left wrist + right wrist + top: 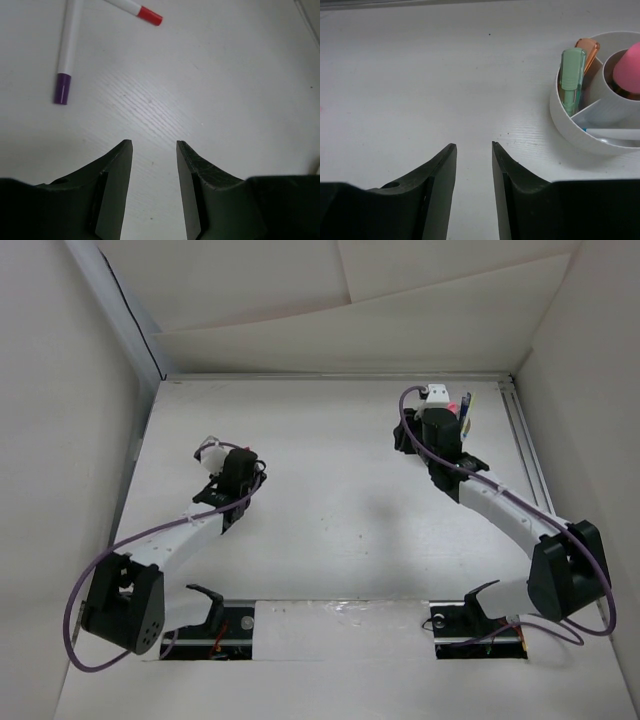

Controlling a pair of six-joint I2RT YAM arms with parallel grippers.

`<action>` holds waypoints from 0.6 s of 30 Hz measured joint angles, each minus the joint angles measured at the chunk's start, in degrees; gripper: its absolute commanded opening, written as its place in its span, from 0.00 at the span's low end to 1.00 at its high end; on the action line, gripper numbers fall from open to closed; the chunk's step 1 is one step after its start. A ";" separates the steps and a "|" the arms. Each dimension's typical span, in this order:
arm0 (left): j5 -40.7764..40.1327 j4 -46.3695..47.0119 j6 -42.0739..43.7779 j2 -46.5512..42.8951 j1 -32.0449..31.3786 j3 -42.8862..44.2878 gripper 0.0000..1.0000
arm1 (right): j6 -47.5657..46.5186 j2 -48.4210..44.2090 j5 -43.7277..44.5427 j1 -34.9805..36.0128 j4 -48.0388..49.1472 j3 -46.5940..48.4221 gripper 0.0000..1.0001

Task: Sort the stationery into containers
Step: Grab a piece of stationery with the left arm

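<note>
Top view: left arm [180,530], right arm [500,502] well apart over white tabletop [330,470].
Left wrist: left claw [154,150] parted, empty; purple-capped white pen [67,55], red-tipped white pen [142,11] lie ahead.
Right wrist: right claw [474,152] parted, empty; round white divided plastic cup [565,125] holds green marker [571,75], orange marker [589,50], pink-capped stub [627,70].
</note>
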 measured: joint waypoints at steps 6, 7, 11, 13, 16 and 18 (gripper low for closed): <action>5.88 1.86 -0.13 3.17 9.68 -3.80 0.37 | 0.00 0.33 -0.57 0.00 -0.33 0.00 0.42; 6.05 1.88 -0.11 3.89 11.21 -3.96 0.37 | 0.00 0.35 -0.59 0.00 -0.39 0.00 0.42; 6.73 2.84 0.26 6.14 12.41 -3.98 0.47 | 0.00 0.55 -0.61 0.00 -0.48 0.00 0.42; 6.80 3.45 0.55 7.43 12.37 -3.98 0.47 | 0.00 0.63 -0.61 0.00 -0.50 0.00 0.42; 6.60 3.65 0.94 10.27 12.37 -3.76 0.43 | 0.00 0.63 -0.87 -0.28 -0.48 0.00 0.42; 6.29 3.54 1.14 12.33 12.46 -3.50 0.43 | 0.00 0.63 -1.01 -0.39 -0.50 0.00 0.42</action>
